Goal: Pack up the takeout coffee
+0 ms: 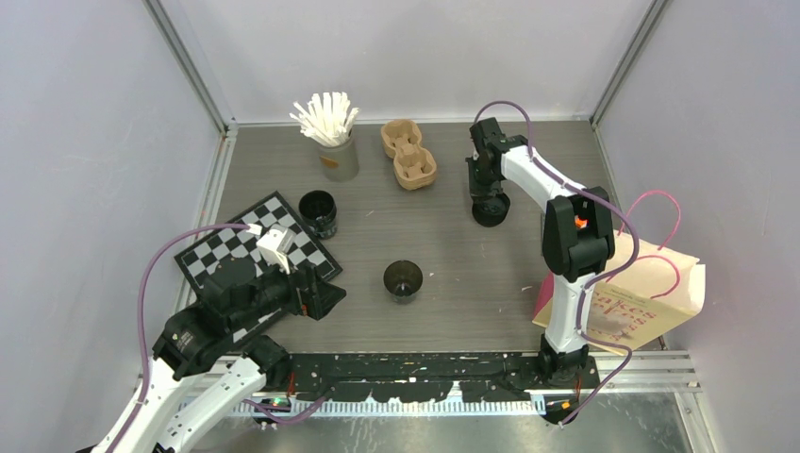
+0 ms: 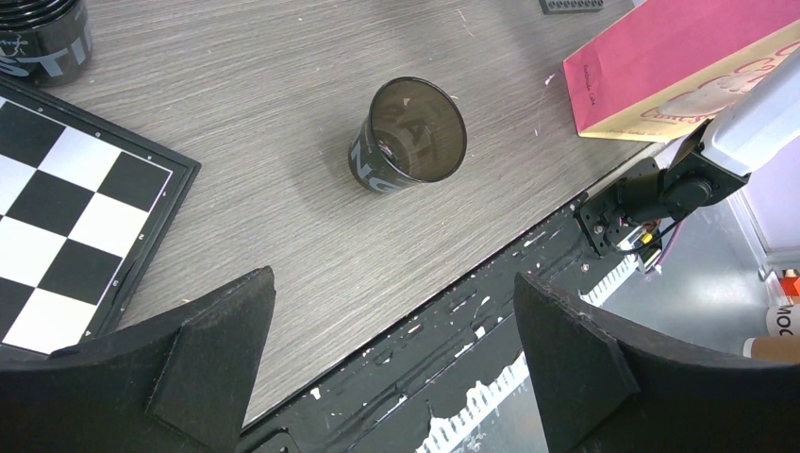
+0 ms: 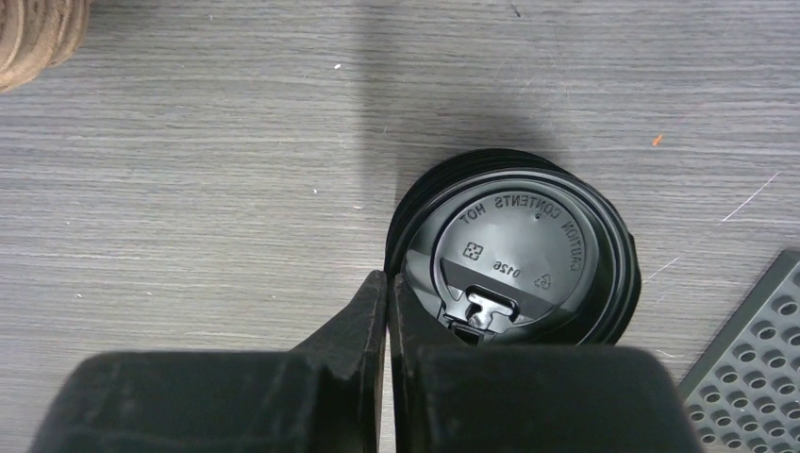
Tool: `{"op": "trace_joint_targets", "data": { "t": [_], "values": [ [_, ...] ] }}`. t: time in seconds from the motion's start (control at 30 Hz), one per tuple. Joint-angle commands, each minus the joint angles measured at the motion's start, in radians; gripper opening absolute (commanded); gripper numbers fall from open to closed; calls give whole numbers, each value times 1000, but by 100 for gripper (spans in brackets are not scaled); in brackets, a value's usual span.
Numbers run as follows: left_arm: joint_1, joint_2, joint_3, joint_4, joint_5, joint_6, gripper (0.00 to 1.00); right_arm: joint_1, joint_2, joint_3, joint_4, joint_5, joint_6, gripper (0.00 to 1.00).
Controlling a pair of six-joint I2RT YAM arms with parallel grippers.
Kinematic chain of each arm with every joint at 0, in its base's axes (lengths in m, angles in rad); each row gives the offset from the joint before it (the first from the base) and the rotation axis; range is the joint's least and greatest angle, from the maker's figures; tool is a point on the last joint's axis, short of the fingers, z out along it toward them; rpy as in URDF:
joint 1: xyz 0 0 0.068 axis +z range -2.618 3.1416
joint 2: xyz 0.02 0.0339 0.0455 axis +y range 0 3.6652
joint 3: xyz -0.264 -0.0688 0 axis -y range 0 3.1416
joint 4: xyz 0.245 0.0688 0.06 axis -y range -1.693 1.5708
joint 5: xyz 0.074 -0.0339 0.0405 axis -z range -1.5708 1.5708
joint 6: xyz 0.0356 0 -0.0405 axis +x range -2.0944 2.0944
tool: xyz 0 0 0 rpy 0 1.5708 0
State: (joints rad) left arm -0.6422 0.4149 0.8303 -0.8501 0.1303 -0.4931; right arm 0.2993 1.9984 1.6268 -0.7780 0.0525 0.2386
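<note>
A see-through dark plastic cup (image 1: 403, 279) with pale lettering stands open near the table's front middle; it also shows in the left wrist view (image 2: 410, 137). A second dark cup (image 1: 318, 212) stands at the chessboard's far corner and shows in the left wrist view (image 2: 42, 38). My left gripper (image 1: 321, 297) is open and empty in the left wrist view (image 2: 396, 368), left of the middle cup and apart from it. My right gripper (image 1: 489, 200) is pinched on the left rim of a round black lid (image 3: 519, 245); its fingertips (image 3: 382, 293) are almost together. More black lids lie stacked under that lid.
A brown pulp cup carrier (image 1: 408, 153) and a grey cup of white sticks (image 1: 332, 142) stand at the back. A chessboard (image 1: 255, 250) lies at the left under my left arm. A paper bag (image 1: 641, 293) lies at the right front edge.
</note>
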Motion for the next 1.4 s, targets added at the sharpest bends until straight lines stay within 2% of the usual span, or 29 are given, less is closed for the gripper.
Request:
{"op": "trace_joint_targets", "data": {
  "t": [0.0,0.1,1.37],
  "values": [
    [-5,4,9,14,-13,0,100,4,-13,44,2,-19,-4,5],
    [-4,4,9,15,-12,-1,100,4,-19,42,0,-19,-4,0],
    [-4,13,7,13,-18,-1,100,-25,-205,-59,51,-181,20,0]
  ]
}}
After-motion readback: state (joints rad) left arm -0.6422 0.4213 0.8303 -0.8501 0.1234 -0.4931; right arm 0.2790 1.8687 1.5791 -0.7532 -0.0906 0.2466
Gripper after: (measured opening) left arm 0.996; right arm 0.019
